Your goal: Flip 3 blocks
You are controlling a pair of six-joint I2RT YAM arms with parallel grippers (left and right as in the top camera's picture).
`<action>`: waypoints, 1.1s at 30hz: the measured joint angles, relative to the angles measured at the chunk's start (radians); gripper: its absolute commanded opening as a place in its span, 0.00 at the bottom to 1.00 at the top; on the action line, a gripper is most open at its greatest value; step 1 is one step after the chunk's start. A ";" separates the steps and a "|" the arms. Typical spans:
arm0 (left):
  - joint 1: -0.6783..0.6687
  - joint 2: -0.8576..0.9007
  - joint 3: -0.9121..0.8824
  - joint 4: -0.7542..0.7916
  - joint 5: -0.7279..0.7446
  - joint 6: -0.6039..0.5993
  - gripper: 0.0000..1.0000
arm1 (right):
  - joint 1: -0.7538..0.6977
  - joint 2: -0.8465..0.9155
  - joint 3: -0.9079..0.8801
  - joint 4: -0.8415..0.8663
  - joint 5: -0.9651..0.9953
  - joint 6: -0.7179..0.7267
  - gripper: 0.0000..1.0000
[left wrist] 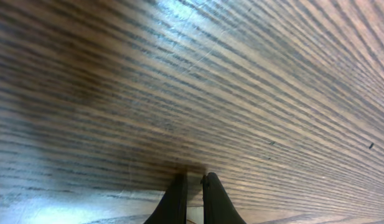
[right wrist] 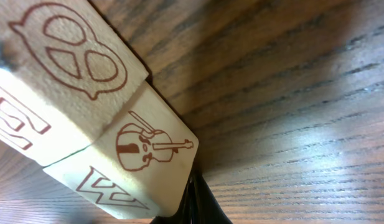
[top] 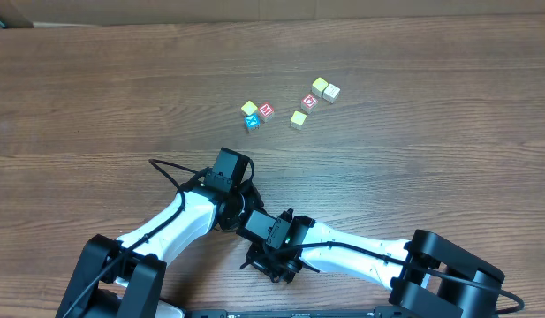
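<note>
— Your right wrist view has two pale cubes filling its left half, lying on the desk (right wrist: 304, 93) and pressed side to side. The pretzel block (right wrist: 73, 50) is at upper left. The violin block (right wrist: 148, 149), with a red W on its lower face, is at lower centre.

— You also get a thin green streak at their seam; you cannot tell what it belongs to. Your right fingers (right wrist: 195, 208) are clenched with nothing between them, a dark tip at bottom centre by the violin block's lower corner. Whether they touch it, you cannot tell.

— Your left fingers (left wrist: 182, 205), at bottom centre of their view, are clenched on nothing, with bare desk grain beyond.

— From overhead, your left arm (top: 175, 221) and right arm (top: 351, 252) meet at lower centre. In the upper middle lie a red-faced cube (top: 266, 110) and a blue-faced cube (top: 252, 123), among others, well apart from both arms.
</note>
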 measured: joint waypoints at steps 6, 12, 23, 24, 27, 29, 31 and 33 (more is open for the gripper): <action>0.000 0.000 -0.002 0.006 0.000 0.000 0.04 | 0.000 0.000 0.000 0.002 0.003 0.000 0.04; 0.000 0.000 -0.002 0.007 -0.005 0.001 0.04 | 0.000 0.000 0.000 0.003 0.006 0.000 0.04; -0.002 0.001 -0.003 0.028 -0.013 0.016 0.04 | 0.000 0.000 0.002 0.004 0.017 0.000 0.04; -0.002 0.002 -0.003 0.029 -0.015 0.015 0.04 | 0.000 0.000 0.002 0.004 0.018 0.000 0.04; -0.002 0.002 -0.003 0.030 -0.019 0.016 0.04 | 0.000 0.000 0.002 0.004 0.022 0.000 0.04; -0.002 0.001 -0.003 0.031 -0.021 0.016 0.04 | 0.000 0.000 0.002 0.005 0.023 -0.001 0.04; -0.002 0.002 -0.003 0.033 -0.023 0.019 0.04 | 0.000 0.000 0.002 0.005 0.024 0.000 0.04; -0.002 0.002 -0.004 0.034 -0.023 0.019 0.04 | 0.000 0.000 0.002 0.006 0.025 0.000 0.04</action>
